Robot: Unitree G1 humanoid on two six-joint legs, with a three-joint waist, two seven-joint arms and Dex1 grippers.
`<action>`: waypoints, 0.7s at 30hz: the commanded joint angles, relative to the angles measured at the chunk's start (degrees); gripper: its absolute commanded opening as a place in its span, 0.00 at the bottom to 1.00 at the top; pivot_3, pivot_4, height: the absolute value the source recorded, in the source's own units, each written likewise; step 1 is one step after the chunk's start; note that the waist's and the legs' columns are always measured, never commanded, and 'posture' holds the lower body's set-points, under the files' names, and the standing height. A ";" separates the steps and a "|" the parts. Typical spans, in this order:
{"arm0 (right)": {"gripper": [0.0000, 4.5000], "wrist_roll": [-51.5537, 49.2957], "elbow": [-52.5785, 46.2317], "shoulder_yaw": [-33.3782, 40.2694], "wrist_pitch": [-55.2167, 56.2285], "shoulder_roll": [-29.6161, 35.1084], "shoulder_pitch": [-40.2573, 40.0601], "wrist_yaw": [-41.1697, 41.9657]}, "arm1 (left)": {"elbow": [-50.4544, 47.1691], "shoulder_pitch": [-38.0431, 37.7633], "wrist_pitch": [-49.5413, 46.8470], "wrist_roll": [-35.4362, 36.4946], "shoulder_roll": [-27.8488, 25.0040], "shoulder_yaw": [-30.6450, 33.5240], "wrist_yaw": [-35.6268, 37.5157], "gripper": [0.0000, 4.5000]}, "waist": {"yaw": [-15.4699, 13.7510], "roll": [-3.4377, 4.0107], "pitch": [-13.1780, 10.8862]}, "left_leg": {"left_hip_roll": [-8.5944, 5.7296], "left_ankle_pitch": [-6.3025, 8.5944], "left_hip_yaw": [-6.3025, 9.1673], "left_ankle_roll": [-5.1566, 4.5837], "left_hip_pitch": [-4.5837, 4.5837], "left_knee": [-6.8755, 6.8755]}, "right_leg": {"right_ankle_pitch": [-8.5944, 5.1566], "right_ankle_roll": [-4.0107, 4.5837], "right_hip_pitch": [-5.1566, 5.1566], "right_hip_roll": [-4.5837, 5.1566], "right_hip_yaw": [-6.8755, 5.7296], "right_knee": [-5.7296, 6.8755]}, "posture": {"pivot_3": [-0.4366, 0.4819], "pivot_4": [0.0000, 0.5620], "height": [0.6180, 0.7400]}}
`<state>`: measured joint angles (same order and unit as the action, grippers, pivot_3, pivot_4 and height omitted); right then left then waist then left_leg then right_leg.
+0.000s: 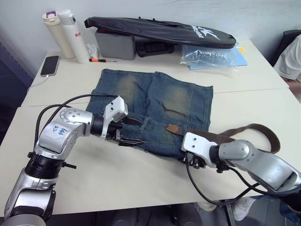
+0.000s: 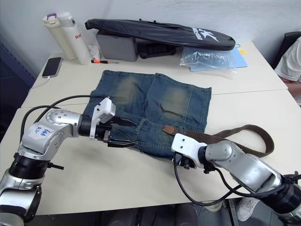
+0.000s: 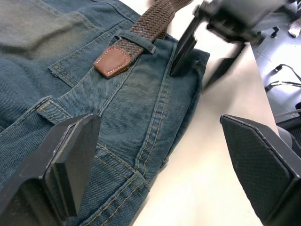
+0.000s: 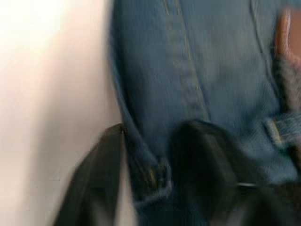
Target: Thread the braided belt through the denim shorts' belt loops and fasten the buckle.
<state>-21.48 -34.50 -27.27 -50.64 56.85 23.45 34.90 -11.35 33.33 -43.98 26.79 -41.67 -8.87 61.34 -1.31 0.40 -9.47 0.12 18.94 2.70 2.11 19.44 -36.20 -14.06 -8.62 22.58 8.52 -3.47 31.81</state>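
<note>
Lying flat on the cream-white table (image 1: 141, 183), the faded blue denim shorts (image 1: 155, 110) show two lighter worn patches, with the waistband turned toward the robot. Over on the right, the long dark brown braided belt (image 1: 256, 129) curls in a loop on the table, well past the shorts' edge, and runs back onto the waistband. Its tan leather tip (image 3: 112, 61) has passed under one narrow blue denim belt loop (image 3: 136, 41) and lies flat on the denim just beyond it, seen clearly from the left wrist. The belt's other end is hidden behind the right arm.

Left gripper (image 1: 127, 134) now: it hovers at the waistband's near edge, left of the belt tip, black fingers (image 3: 70, 157) spread wide with nothing between them, one over the denim and one over bare table.

Right gripper (image 3: 197, 54) sits at the waistband's right corner, just beside the threaded loop. From its own wrist view the two dark fingers straddle the waistband's edge and are still closing on the denim (image 4: 150, 179).

Behind the shorts: a long black zipped bag (image 1: 160, 29), a grey box (image 1: 115, 44), a clear plastic bag (image 1: 209, 57), two cream flasks (image 1: 66, 33) and a phone (image 1: 50, 65).
</note>
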 commanded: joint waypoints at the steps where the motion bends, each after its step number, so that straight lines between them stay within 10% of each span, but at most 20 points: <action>1: 0.07 6.20 3.11 1.15 3.91 3.30 -1.32 2.36 | -3.10 -0.25 -0.08 1.36 -0.20 1.31 0.11 1.00 | -0.11 0.00 0.00 | 0.00 0.00 0.00 0.00 0.00 -0.02 | 0.00 0.00 -0.01 0.00 0.00 -0.01 | 0.48 0.27 1.00; 21: 0.09 19.65 28.65 20.04 51.46 15.86 -15.40 15.84 | -1.48 1.81 1.16 0.48 8.70 -3.60 -0.98 1.00 | -0.23 0.04 0.03 | -0.11 -0.01 -0.02 0.01 -0.02 -0.24 | 0.12 -0.21 -0.17 0.05 0.12 -0.18 | 0.48 0.27 1.00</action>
<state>-1.46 -6.56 -10.63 -0.13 72.44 8.22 49.44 -12.57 33.92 -43.90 27.03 -33.26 -12.38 59.71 -1.54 0.44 -9.43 0.01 18.93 2.68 2.13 19.42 -36.46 -13.94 -8.82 22.40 8.56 -3.35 31.62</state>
